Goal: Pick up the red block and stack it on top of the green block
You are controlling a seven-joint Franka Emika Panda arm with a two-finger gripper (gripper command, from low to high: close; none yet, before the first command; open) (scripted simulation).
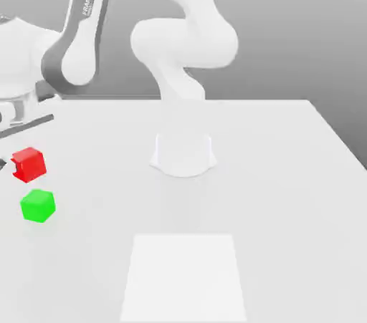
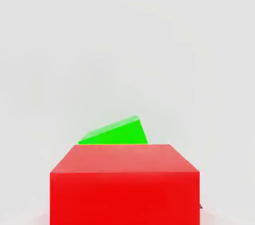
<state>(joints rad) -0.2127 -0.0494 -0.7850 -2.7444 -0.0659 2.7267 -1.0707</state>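
Nearest the exterior camera, a pale square patch [image 1: 185,277] is lying flat on the white worktop [image 1: 287,193], at the front and near the middle of the view.

Starting from the exterior view's left, the hand [image 1: 6,164] is sitting at the very edge of the picture, mostly cut off; a dark finger tip is showing against the side of the red block [image 1: 29,164]. The hand is closed on the red block, which is hanging above the worktop rather than resting on it. Just below and slightly toward the exterior view's right of it, the green block [image 1: 37,205] is sitting on the worktop, apart from the red one, with a clear gap between the two in this view. The red block is not yet on top of the green block.

Above these, the arm's grey-and-white link [image 1: 79,35] is leaning in from the upper left. Moving toward the middle, the arm's white base [image 1: 183,153] is standing on the worktop, with its rounded shoulder rising above it. Further toward the exterior view's right, the worktop is running on to its edge against a grey backdrop.

From the hand camera, the red block [image 2: 124,184] is looming large and close, and the green block [image 2: 117,133] is peeking out from behind its upper edge, with white worktop [image 2: 124,44] beyond.
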